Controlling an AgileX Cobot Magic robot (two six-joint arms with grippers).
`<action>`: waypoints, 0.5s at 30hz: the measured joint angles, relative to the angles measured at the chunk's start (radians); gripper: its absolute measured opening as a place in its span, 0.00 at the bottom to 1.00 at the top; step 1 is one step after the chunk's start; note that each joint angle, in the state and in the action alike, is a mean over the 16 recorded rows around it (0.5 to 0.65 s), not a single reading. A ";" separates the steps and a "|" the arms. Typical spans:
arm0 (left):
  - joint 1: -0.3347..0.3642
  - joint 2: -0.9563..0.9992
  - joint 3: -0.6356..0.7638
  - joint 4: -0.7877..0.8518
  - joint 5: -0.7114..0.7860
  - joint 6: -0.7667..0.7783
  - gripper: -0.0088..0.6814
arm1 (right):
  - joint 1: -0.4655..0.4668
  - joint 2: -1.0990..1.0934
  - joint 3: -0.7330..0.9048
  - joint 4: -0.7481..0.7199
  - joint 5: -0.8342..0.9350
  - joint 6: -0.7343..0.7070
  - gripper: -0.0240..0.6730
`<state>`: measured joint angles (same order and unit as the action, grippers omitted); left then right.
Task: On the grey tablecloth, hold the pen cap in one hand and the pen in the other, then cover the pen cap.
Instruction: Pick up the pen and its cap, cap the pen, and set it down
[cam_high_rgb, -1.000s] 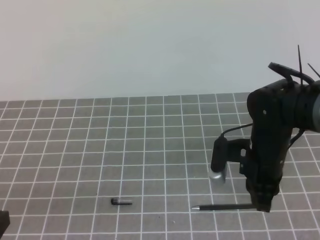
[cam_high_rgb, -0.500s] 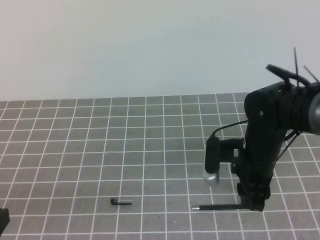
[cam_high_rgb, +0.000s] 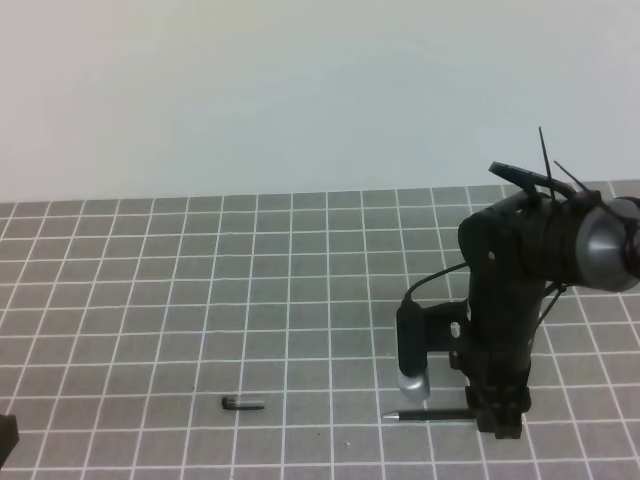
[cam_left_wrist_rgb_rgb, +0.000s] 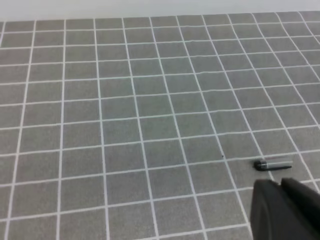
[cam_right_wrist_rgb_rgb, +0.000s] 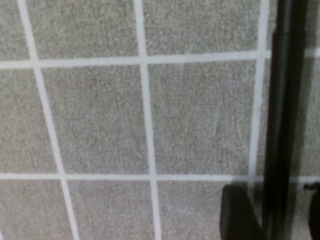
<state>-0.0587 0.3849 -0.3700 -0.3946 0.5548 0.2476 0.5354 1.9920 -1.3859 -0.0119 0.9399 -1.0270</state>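
Pen (cam_high_rgb: 430, 414) rear hidden between spread right end effector (cam_high_rgb: 503, 428); left one closed.

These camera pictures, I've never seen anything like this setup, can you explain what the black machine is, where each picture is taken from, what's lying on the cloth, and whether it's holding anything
The black machine is one of a robot's two arms. The wide picture looks down from in front, onto the grey tablecloth with its white grid. The other two pictures come from small cameras mounted on each arm's wrist.

Two things lie on the cloth: the pen, a thin black stick with a pale tip, and the pen cap, a short black tube to its left.

In the wide view the right tool, the part that grasps, is down at the pen's back end. Its own camera shows the pen as a dark bar between two open fingers, so nothing is gripped yet.

The left arm waits high on the other side. Its camera shows the left tool closed, dark in the corner, just short of the cap. It holds nothing.
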 joint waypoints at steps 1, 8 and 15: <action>0.000 0.000 0.000 0.000 -0.001 0.001 0.01 | 0.000 0.001 0.000 -0.002 -0.001 0.000 0.51; 0.000 0.000 0.000 -0.001 -0.004 0.005 0.01 | 0.000 0.008 0.000 -0.010 -0.002 -0.004 0.40; 0.000 0.000 0.000 -0.002 -0.008 0.007 0.01 | 0.000 0.008 0.000 -0.011 -0.001 -0.015 0.19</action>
<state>-0.0587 0.3849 -0.3700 -0.3962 0.5467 0.2546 0.5356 2.0004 -1.3859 -0.0226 0.9385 -1.0421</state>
